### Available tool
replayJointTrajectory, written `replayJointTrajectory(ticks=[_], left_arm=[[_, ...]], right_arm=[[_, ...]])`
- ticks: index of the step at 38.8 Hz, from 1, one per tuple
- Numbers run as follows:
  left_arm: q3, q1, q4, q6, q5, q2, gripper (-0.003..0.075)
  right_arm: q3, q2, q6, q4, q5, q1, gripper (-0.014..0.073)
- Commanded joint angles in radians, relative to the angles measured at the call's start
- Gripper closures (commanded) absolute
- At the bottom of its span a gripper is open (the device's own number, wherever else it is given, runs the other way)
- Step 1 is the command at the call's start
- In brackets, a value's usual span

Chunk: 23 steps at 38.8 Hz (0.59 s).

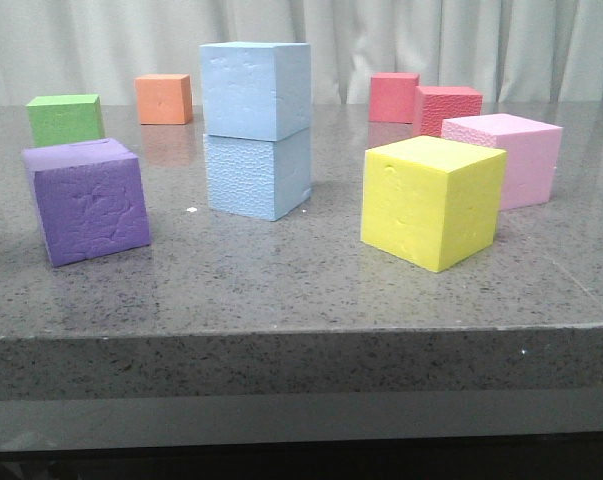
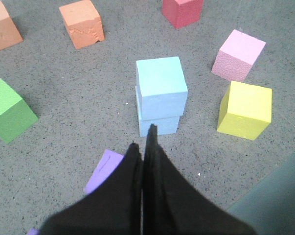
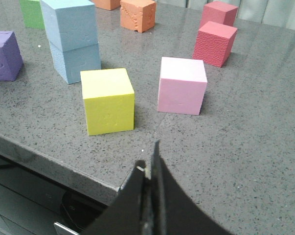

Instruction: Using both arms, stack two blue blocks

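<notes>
Front view shows one blue block (image 1: pixel 256 90) sitting on the other blue block (image 1: pixel 256 175); stacking looks done, left gripper (image 2: pixel 146 142) and right gripper (image 3: pixel 151 159) jaws together, empty.

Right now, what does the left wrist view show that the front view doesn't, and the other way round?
Only the left wrist view shows the left gripper, jaws shut, and two orange cubes rather than one. Only the front view shows the curtain and the table's front edge. Both show the stacked blue blocks, yellow cube and pink cube.
</notes>
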Motion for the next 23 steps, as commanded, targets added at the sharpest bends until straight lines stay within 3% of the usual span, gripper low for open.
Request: replayJointTrajectory(ticks=[1, 14, 23], left_arm=[[0.102, -0.006, 0.001, 0.002, -0.17, -0.118, 0.0741], [0.501, -0.006, -0.023, 0.002, -0.447, -0.488, 0.0741], [0.619, -0.006, -0.028, 0.002, -0.487, -0.675, 0.0741]], right_arm=[[-0.025, 0.01, -0.001, 0.002, -0.07, -0.008, 0.066], [-0.025, 0.01, -0.001, 0.002, -0.07, -0.008, 0.066], [-0.025, 0.01, -0.001, 0.002, -0.07, -0.008, 0.066]])
